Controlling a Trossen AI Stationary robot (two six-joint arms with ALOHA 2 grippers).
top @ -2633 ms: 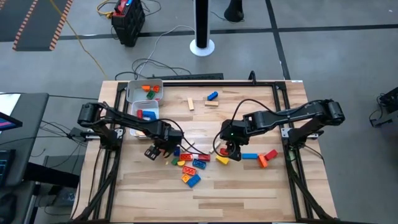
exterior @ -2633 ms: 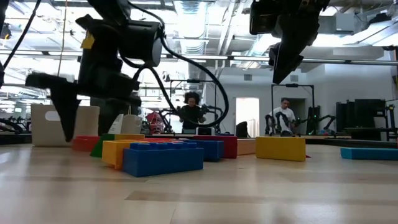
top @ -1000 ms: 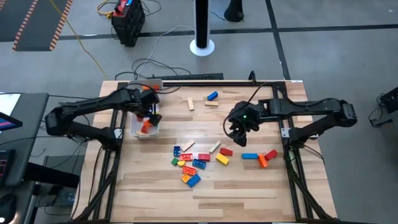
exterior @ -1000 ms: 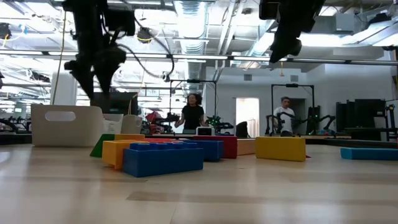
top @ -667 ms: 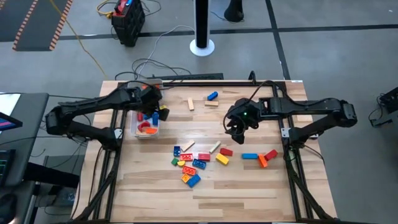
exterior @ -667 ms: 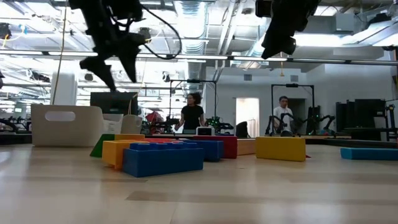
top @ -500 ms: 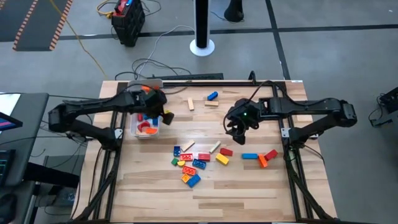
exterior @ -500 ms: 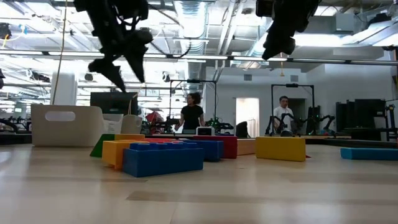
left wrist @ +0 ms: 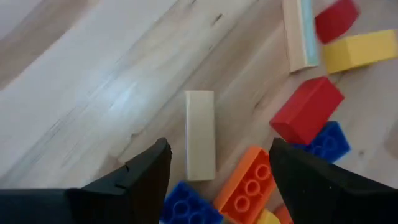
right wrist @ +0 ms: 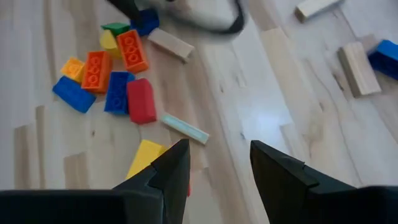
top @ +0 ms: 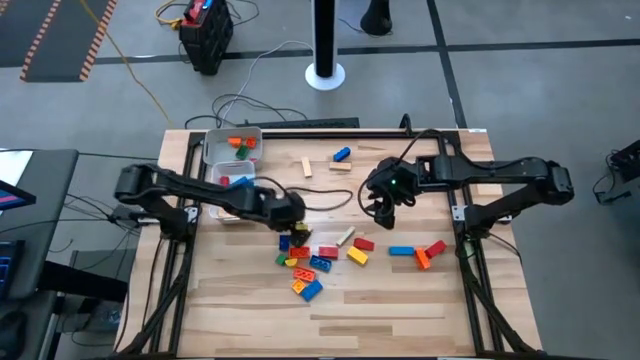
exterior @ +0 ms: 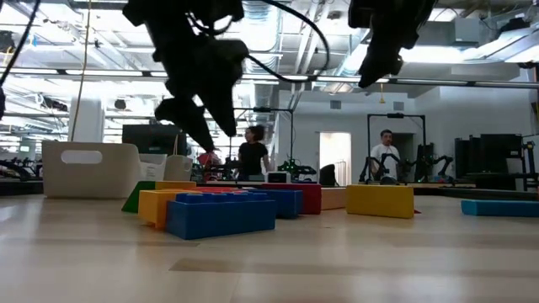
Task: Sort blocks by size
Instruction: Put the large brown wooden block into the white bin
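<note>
Left pincer (top: 296,233) released, I'm hovering it over blocks (top: 310,265); white trays (top: 231,163) are holding several bricks.

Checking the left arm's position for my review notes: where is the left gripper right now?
In the high view, the left gripper hovers, fingers apart, over the left end of the central block pile, above a pale tan bar.

**Wood, plastic, matt black fingers**

Pale wooden table (top: 400,300), planked, grain visible, with a soft sheen under the lights. Smooth, glossy plastic blocks (top: 308,262), studded on top; one pale tan bar (left wrist: 199,134) duller, wood-like. White plastic trays (top: 222,150), smooth. Left gripper (left wrist: 214,171) and right gripper (right wrist: 214,163): dark, matt fingers. Grey floor (top: 540,90), smooth, concrete-like.
</note>
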